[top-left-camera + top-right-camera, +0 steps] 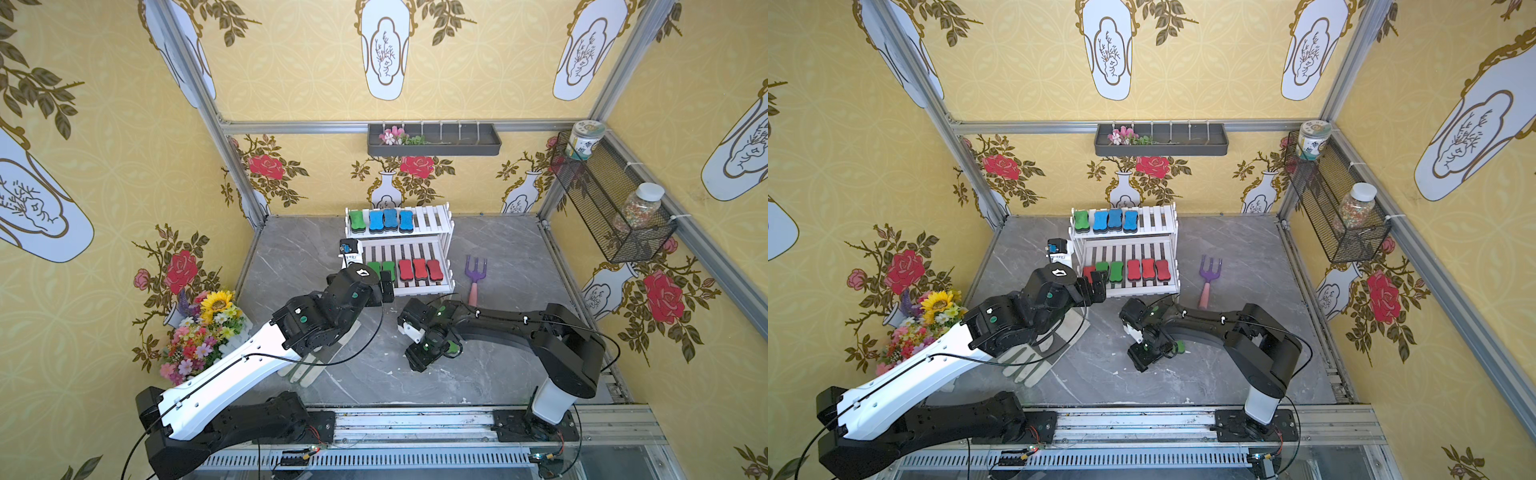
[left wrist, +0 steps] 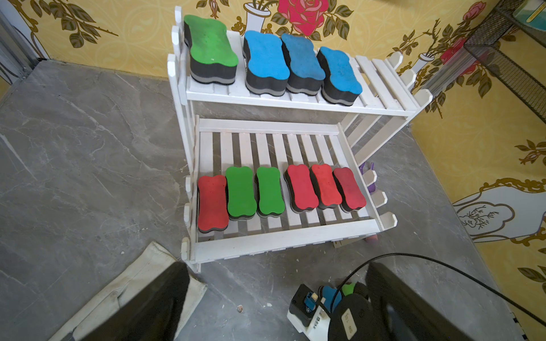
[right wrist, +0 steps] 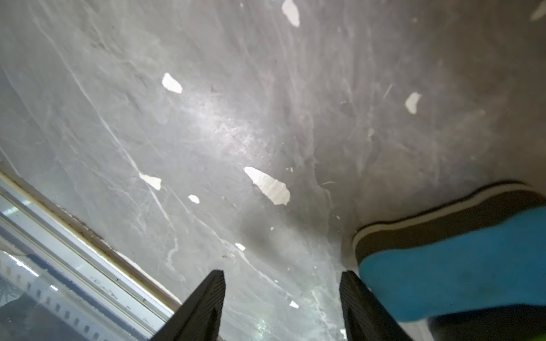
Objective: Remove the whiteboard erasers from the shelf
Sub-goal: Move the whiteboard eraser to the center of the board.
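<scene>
Right gripper (image 3: 282, 298): jaws stood apart, only bare table between them, nothing gripped!
Eraser (image 3: 458, 271): blue, blurred, sat just beside one finger (image 3: 357, 307), outside the gap; dark felt and a pale band showed along its side.
Table (image 3: 206, 118): grey marble, scuffed, dotted with white chips (image 3: 269, 184).
Rail (image 3: 74, 233): metal, ran along the table's edge.
</scene>
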